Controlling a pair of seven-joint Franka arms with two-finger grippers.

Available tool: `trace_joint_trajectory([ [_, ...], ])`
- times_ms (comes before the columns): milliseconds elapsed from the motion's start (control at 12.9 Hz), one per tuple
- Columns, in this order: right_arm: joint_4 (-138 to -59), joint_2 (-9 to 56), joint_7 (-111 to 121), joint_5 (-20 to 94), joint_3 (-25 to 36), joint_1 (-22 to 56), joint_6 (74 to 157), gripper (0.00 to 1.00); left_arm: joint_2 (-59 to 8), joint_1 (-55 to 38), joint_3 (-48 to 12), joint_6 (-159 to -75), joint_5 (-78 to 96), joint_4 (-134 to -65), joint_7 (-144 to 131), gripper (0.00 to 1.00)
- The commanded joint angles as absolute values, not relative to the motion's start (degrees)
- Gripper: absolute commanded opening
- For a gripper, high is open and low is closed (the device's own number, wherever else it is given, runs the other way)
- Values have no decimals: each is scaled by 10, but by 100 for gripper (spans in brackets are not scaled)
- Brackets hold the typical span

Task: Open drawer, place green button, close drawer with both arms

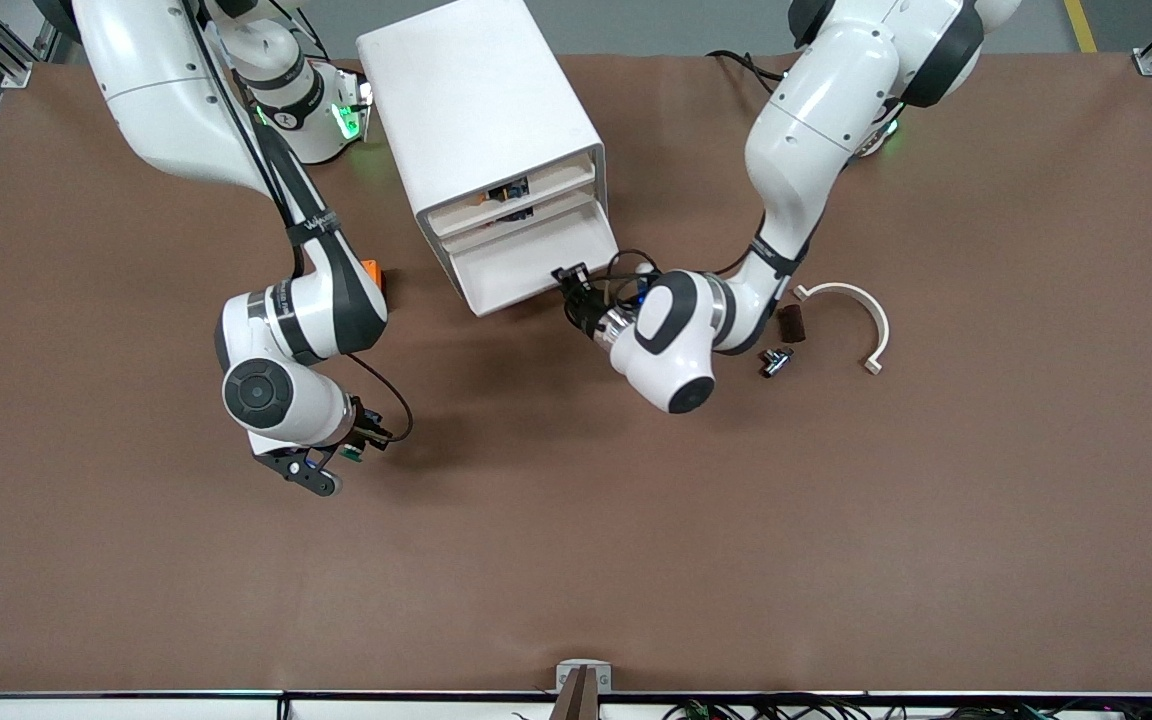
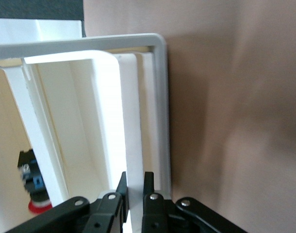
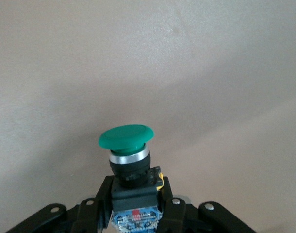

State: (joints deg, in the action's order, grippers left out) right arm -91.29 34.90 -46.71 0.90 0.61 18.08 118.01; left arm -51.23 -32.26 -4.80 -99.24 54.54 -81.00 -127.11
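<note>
my right gripper (image 3: 133,206) clamps the button (image 3: 126,145), over mid-table toward the right arm's end | left gripper (image 2: 134,187) pinches the drawer (image 1: 526,262) lip, drawer pulled out | button needs carrying toward the top-edge cabinet (image 1: 481,105)

The table (image 1: 576,560), filling most of the front view, carries a matt brown covering. The cabinet (image 1: 481,100), upper centre, and its drawer (image 1: 526,262) look like smooth white plastic with a slight sheen. Both arms have glossy white shells and black joint rings. The button (image 3: 131,165), lower centre of the right wrist view, has a smooth green plastic cap and a shiny metal collar. The right gripper (image 3: 133,204) is matt black.
</note>
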Motion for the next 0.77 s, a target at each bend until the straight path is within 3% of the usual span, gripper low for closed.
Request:
trace_joint_trajectory([
  [0, -904, 324, -524, 14, 7, 198, 1156, 2, -518, -320, -20, -1000, 544, -779, -1237, 1],
  [77, -904, 315, -553, 14, 7, 209, 1156, 2, -518, -320, -14, -1000, 544, -774, -1230, 3],
  [155, -904, 308, -586, 12, 7, 222, 1156, 2, -517, -319, -12, -1000, 544, -773, -1218, 16],
  [232, -904, 302, -609, 9, 7, 235, 1156, 1, -516, -319, -12, -1000, 544, -772, -1209, 52],
  [309, -904, 301, -633, 11, 7, 247, 1157, 1, -513, -319, -10, -1001, 543, -769, -1197, 100],
  [696, -903, 294, -804, 14, 6, 327, 1152, 1, -509, -320, 44, -998, 541, -741, -1193, 100],
])
